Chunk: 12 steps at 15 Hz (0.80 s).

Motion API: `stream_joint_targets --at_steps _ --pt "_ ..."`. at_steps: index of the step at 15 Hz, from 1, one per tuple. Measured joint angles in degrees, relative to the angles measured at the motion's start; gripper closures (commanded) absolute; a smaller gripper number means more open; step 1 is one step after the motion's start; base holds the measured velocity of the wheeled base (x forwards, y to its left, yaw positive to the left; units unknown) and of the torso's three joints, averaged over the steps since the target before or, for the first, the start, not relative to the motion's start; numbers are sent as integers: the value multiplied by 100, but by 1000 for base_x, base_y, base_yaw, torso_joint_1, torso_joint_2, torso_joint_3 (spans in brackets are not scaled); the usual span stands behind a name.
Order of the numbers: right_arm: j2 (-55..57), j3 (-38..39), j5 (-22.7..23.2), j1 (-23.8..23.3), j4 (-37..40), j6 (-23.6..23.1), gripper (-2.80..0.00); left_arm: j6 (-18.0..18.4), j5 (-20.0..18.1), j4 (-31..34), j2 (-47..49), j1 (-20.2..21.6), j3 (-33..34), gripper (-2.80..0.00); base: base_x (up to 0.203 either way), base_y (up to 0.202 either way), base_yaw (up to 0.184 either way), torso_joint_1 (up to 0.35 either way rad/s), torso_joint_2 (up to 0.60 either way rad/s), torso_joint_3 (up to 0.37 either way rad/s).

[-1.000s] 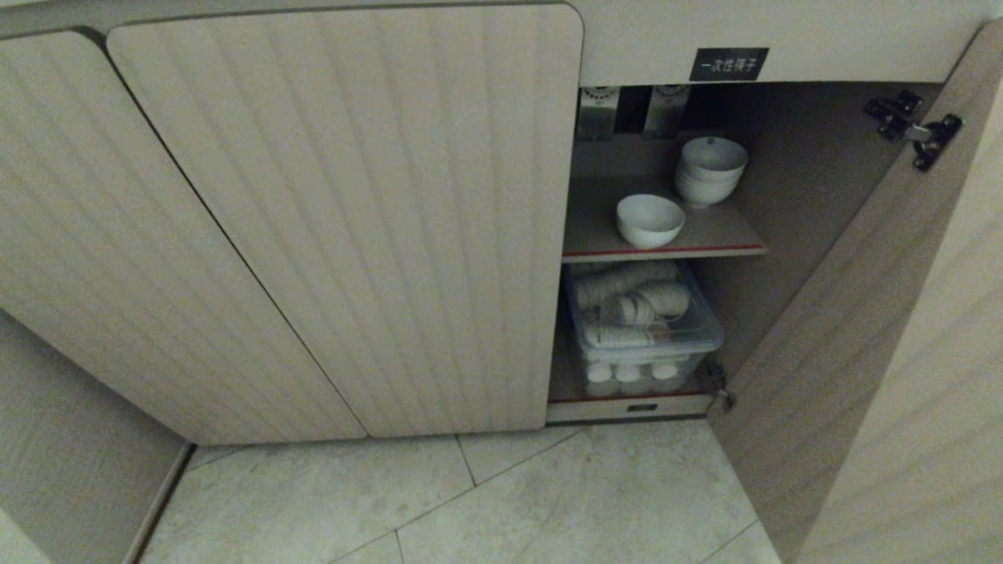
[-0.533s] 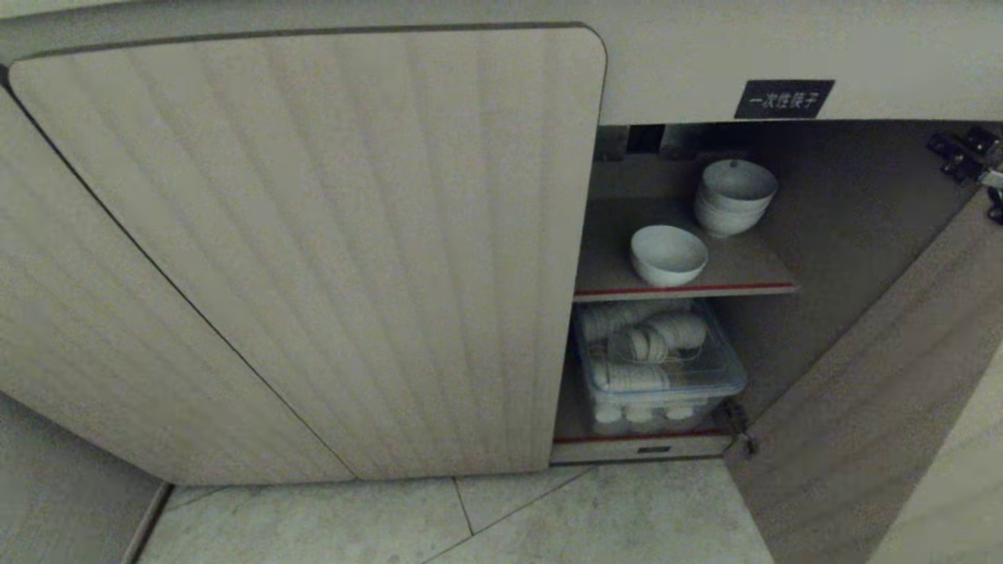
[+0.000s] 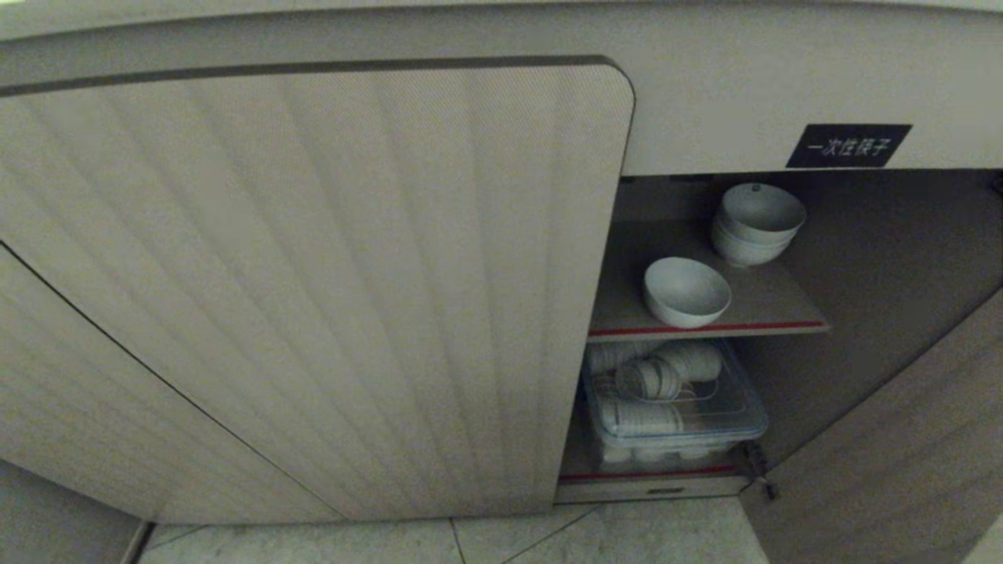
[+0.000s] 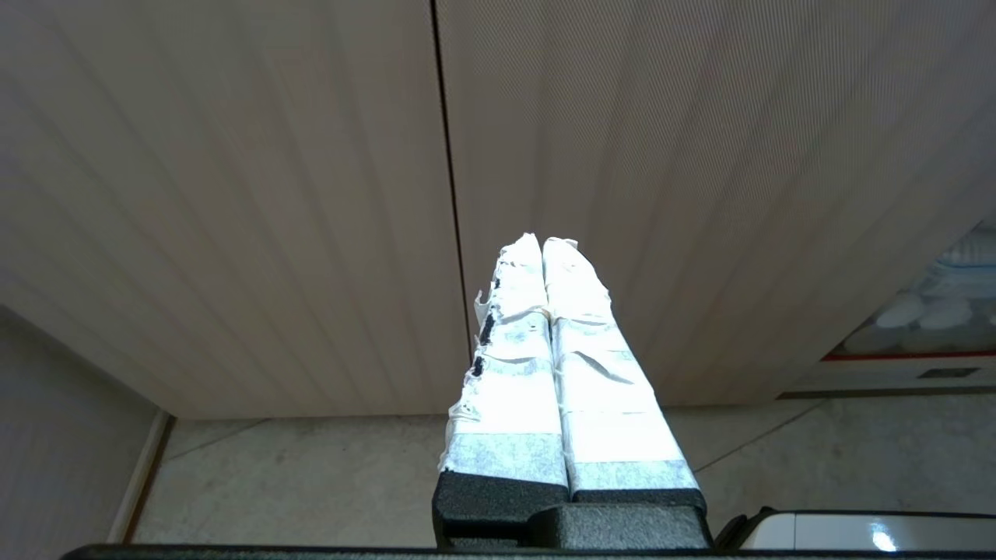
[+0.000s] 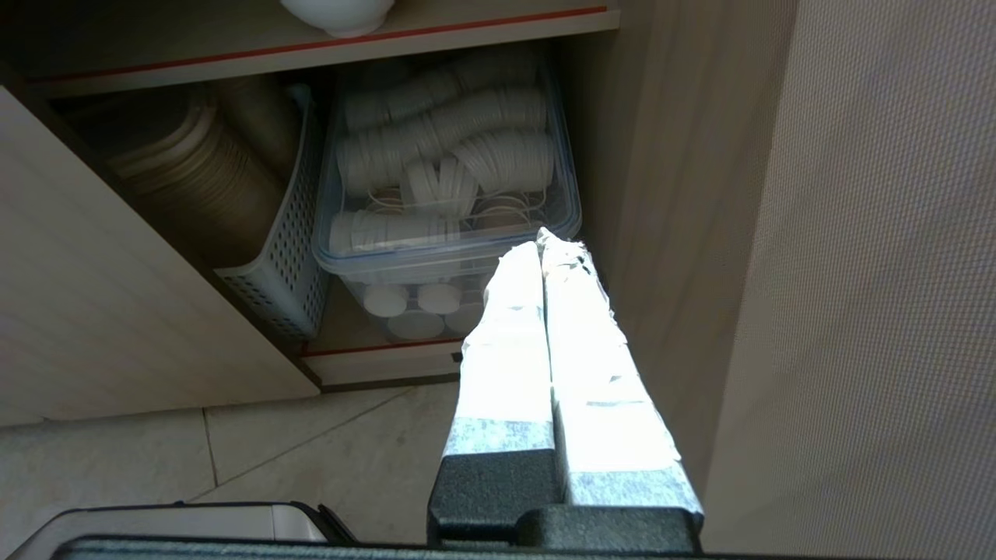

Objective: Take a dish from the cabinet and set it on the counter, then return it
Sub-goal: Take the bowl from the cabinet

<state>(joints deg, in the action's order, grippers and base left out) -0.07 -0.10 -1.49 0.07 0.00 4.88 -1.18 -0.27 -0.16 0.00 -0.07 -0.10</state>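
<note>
Dish (image 3: 687,291): single white bowl, right of centre in the head view, on the cabinet's red-edged shelf (image 3: 705,329), apart from the stacked bowls (image 3: 756,223); my right gripper (image 5: 542,241), clenched and empty, should open before approaching its near rim squarely.

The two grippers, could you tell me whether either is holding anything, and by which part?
Nothing is held. The left gripper and right gripper are both shut on nothing; the dish sits untouched on the cabinet shelf.
</note>
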Motion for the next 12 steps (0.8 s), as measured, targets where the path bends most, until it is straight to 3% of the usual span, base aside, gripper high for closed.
stream_joint_targets --at_steps 12 --pt "0 0 1 0 0 2 0 6 -3 11 0 5 0 0 0 0 0 0 0 0"
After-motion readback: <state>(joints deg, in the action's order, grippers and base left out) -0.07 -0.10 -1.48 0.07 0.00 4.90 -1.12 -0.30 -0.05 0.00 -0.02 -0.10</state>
